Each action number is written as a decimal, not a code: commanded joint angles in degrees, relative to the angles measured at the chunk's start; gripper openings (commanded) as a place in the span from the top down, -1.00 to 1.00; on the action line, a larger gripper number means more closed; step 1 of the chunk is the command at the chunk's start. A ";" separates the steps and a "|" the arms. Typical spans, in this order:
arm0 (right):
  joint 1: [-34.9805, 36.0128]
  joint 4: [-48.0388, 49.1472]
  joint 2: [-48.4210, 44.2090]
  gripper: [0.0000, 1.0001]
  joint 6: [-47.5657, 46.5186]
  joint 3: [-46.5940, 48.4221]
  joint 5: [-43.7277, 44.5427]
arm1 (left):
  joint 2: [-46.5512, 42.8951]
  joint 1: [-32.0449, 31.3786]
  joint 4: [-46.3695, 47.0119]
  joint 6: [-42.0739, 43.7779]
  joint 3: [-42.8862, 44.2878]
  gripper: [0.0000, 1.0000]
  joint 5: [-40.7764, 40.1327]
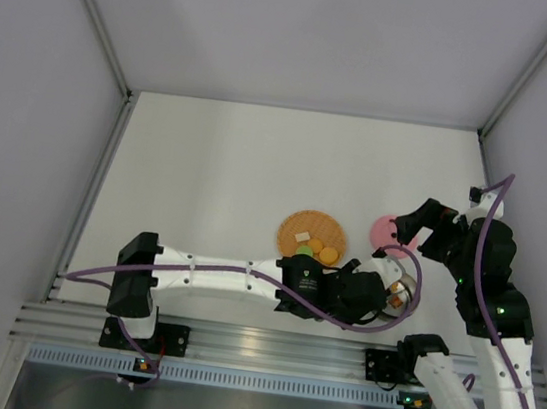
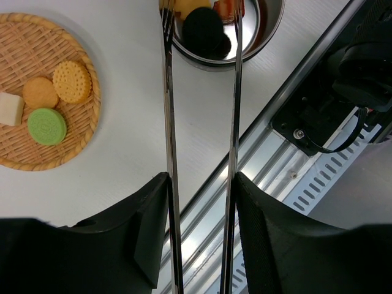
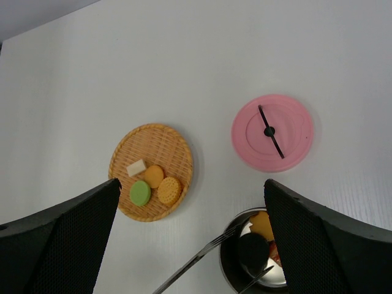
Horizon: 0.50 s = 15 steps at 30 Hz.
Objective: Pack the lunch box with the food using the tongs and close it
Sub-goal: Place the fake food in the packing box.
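Observation:
The steel lunch box (image 2: 269,24) stands near the table's front edge, with a black piece (image 2: 202,29), an orange piece (image 3: 262,225) and a reddish piece (image 2: 228,7) of food inside. My left gripper (image 2: 201,177) is half open around the tongs (image 2: 169,110). The tongs' two arms stand apart, their tips over the box on either side of the black piece. Green (image 2: 47,126), orange (image 2: 40,92), yellow (image 2: 71,81) and white (image 2: 10,108) pieces lie on the woven mat (image 2: 37,37). The pink lid (image 3: 272,132) lies flat behind the box. My right gripper (image 3: 191,182) hovers open above, holding nothing.
The metal rail (image 2: 318,79) runs along the table's near edge just beside the lunch box, with the right arm's base (image 2: 343,104) bolted on it. Grey walls enclose the table on the left, back and right.

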 commanded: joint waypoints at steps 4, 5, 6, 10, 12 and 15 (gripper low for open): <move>-0.98 -1.20 0.16 -0.99 -0.70 1.63 0.80 | -1.32 -0.39 2.01 1.04 2.50 -0.06 -0.31; -0.98 -1.11 0.15 -0.99 -0.78 1.46 0.71 | -1.40 -0.39 1.92 1.21 2.59 -0.07 -0.49; -0.98 -1.03 0.07 -0.99 -0.78 1.46 0.71 | -1.75 -0.39 2.01 1.04 2.50 -0.07 -0.67; -0.98 -1.20 -0.20 -0.99 -0.78 1.28 0.71 | -4.12 -0.39 2.01 0.42 1.45 -0.06 -3.56; -0.89 -1.20 -0.28 -0.99 -0.78 1.28 0.71 | -6.66 -0.39 2.27 -0.10 0.13 -0.07 -6.02; -0.98 -1.29 -0.37 -0.99 -0.78 1.19 0.80 | -10.00 -0.39 2.45 -0.81 -1.72 -0.08 -8.91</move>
